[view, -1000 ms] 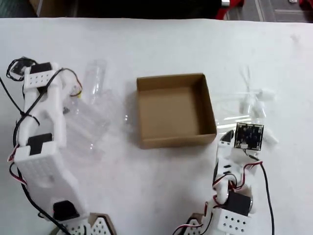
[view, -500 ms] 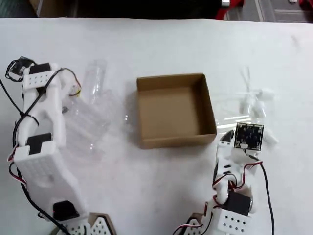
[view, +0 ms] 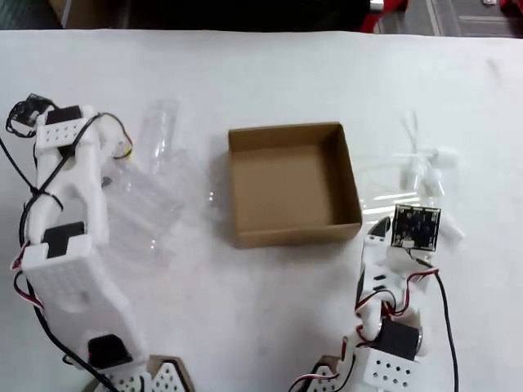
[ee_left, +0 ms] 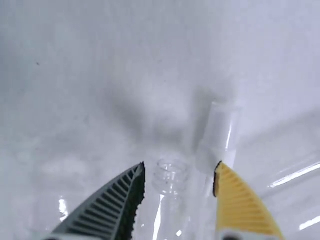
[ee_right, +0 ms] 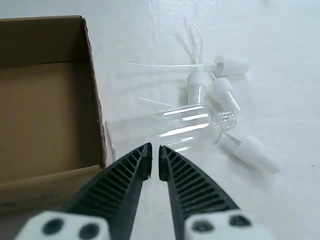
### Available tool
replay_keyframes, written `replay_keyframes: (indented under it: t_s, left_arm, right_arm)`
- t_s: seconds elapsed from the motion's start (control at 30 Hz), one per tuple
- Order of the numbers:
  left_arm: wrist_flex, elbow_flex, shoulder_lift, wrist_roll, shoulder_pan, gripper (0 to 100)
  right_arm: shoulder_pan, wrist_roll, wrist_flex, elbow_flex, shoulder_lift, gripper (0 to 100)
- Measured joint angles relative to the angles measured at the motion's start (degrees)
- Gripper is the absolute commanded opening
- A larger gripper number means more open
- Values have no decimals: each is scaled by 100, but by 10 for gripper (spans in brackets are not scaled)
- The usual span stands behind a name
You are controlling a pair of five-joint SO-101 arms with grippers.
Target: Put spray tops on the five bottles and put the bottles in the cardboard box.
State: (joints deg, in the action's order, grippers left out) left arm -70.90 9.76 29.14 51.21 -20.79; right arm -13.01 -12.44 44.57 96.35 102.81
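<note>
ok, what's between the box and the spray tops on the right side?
A clear bottle on its side, neck toward the spray tops, base by the box; right wrist view shows it.

Cardboard box [view: 298, 231]: brown, open-topped, upright, between bottle heap and spray tops. Clear bottles [view: 151, 196]: uncapped, lying heaped, near one box wall. Single bottle [ee_right: 170, 125]: on side, just beside opposite wall, threaded neck bare. White spray tops [ee_right: 222, 95]: loose, scattered by that neck.

White table [view: 270, 73], dark strip beyond far edge — grey floor [view: 462, 15]
</note>
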Motion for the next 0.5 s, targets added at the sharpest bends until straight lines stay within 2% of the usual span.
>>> replay_keyframes:
  t_s: [0.5]
  left_arm:
    - [229, 281, 387, 0, -9, 210]
  right_arm:
    - [9, 0, 0, 0, 0, 15]
